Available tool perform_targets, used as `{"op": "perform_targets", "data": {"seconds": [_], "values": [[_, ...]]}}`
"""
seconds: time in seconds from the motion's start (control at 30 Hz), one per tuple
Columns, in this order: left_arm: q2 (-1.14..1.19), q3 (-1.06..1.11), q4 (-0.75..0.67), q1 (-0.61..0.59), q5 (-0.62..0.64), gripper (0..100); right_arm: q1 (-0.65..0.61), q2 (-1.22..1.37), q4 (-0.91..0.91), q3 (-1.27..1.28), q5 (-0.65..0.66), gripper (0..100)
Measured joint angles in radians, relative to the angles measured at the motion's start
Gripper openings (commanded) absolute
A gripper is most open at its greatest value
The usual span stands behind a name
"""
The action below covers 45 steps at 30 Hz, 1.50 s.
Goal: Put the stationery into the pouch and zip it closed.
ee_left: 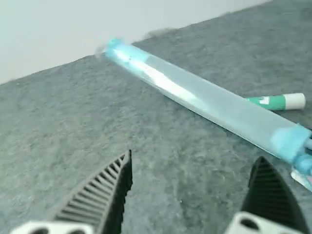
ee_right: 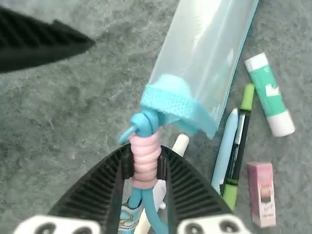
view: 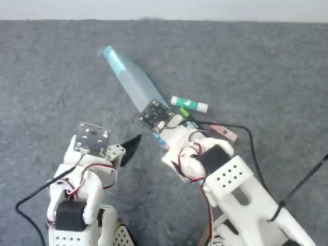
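high view shows grey felt (view: 51, 77) under a pale wall (view: 164, 9), left claw (ee_left: 195, 158) apart, right claw (ee_right: 145, 151) clamping the pouch pull (ee_right: 145, 168).

translucent teal pouch (view: 134, 82), pink pull (ee_right: 145, 161)

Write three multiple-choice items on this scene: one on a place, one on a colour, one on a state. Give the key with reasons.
1. Where does the glue stick lie relative to the pouch?
A) inside it
B) on the table beside it
C) on top of it

2. What colour is the bead that the right gripper clamps?
A) pink
B) yellow
C) black

3. How is the left gripper?
A) open and empty
B) shut on a pen
C) shut on the pouch

Key:
1 B, the high view shows it lying on the table next to the pouch's side.
2 A, the right wrist view shows a pink bead between the jaws.
3 A, its jaws stand wide apart with nothing between them.
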Motion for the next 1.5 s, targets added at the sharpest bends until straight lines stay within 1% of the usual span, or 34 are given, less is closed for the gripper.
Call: {"op": "perform_targets", "data": {"seconds": [0.1, 0.2, 0.4, 0.53, 0.6, 0.7, 0.77, 0.87, 0.97, 1.07, 1.13, 1.2, 1.37, 1.5], "values": [[0.005, 0.051, -0.057, 0.014, 0.0, 36, 0.087, 0.0, -0.031, 0.054, -0.021, 0.7], [0.006, 0.061, -0.074, 0.018, 0.0, 36, 0.163, 0.0, -0.032, 0.058, -0.034, 0.7], [0.006, 0.061, -0.08, 0.02, 0.0, 36, 0.195, 0.0, 0.006, 0.052, -0.043, 0.7], [0.006, 0.061, -0.08, 0.054, 0.0, 36, 0.181, 0.002, 0.129, -0.107, -0.043, 0.6], [0.006, 0.061, -0.08, 0.075, 0.0, 36, 0.149, 0.003, 0.201, -0.227, -0.041, 0.6], [0.006, 0.058, -0.08, 0.069, 0.005, 36, 0.069, 0.023, 0.305, -0.427, -0.009, 0.6], [0.006, 0.044, -0.08, 0.064, 0.031, 36, 0.028, 0.069, 0.373, -0.543, 0.008, 0.6], [0.006, -0.005, -0.052, 0.028, 0.06, 36, -0.009, 0.167, 0.431, -0.664, 0.014, 0.6], [0.0, -0.071, -0.011, -0.018, 0.068, 37, -0.026, 0.264, 0.439, -0.718, 0.015, 0.6], [0.0, -0.103, 0.032, -0.029, 0.069, 40, -0.029, 0.29, 0.439, -0.733, 0.015, 0.6], [0.0, -0.107, 0.051, -0.032, 0.069, 41, -0.031, 0.29, 0.439, -0.736, 0.015, 0.6], [0.0, -0.107, 0.066, -0.008, 0.069, 41, -0.031, 0.29, 0.439, -0.736, 0.015, 0.6], [0.0, -0.107, 0.074, 0.1, 0.069, 41, -0.031, 0.256, 0.439, -0.736, 0.015, 0.6], [0.0, -0.107, 0.074, 0.117, 0.069, 41, -0.029, 0.195, 0.439, -0.736, 0.015, 0.6]]}}
